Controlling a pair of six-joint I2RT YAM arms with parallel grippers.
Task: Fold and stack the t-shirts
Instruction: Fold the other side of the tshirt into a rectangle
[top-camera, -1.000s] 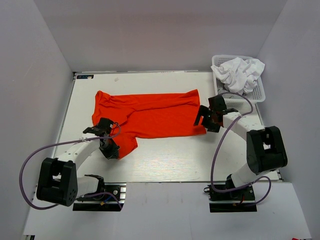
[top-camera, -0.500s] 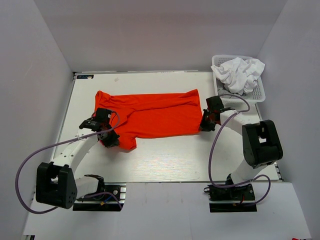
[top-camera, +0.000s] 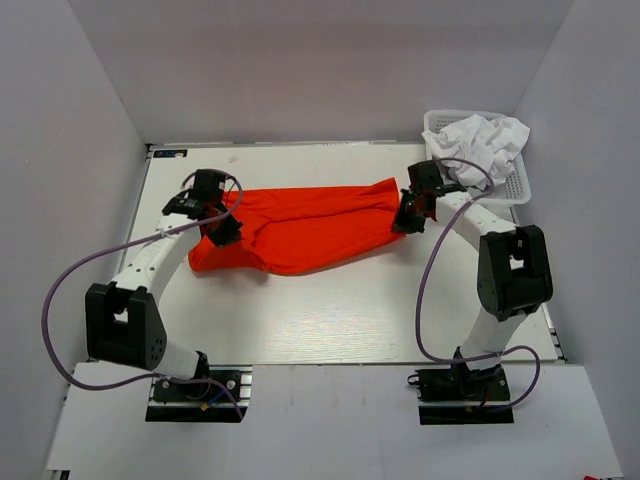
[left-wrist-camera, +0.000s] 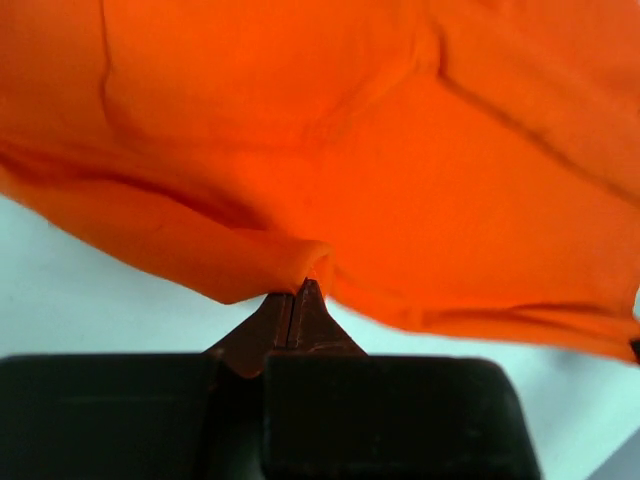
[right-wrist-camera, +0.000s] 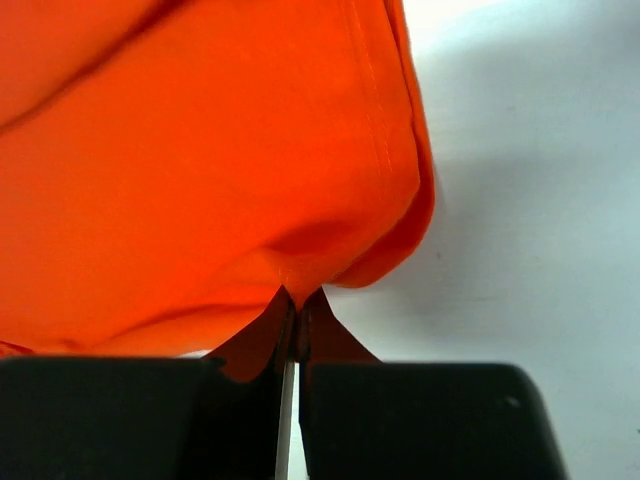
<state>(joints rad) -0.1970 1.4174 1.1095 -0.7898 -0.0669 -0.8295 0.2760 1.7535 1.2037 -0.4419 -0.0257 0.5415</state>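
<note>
1. Spread crosswise over the far half of the table (top-camera: 350, 310): the orange-red t-shirt (top-camera: 310, 225), partly bunched, its near edge sagging in a curve.
2. Clamped shut on the shirt's left end: the left pincer (top-camera: 222, 230). In the wrist view, fingertips meeting on a raised fold, cloth filling the space ahead.
3. Pinched tight on the shirt's right-hand corner: the right pincer (top-camera: 404, 216), a hemmed edge curling round just past the tips.
4. Just beyond the right pincer, at the table's far right corner: a white lattice basket (top-camera: 512, 190), heaped with crumpled white t-shirts (top-camera: 480, 145), apart from the orange-red one.
5. Arching beside each arm: purple cables (top-camera: 425, 290).
6. Closing in the table on the left, far and right sides: pale walls (top-camera: 100, 100).
</note>
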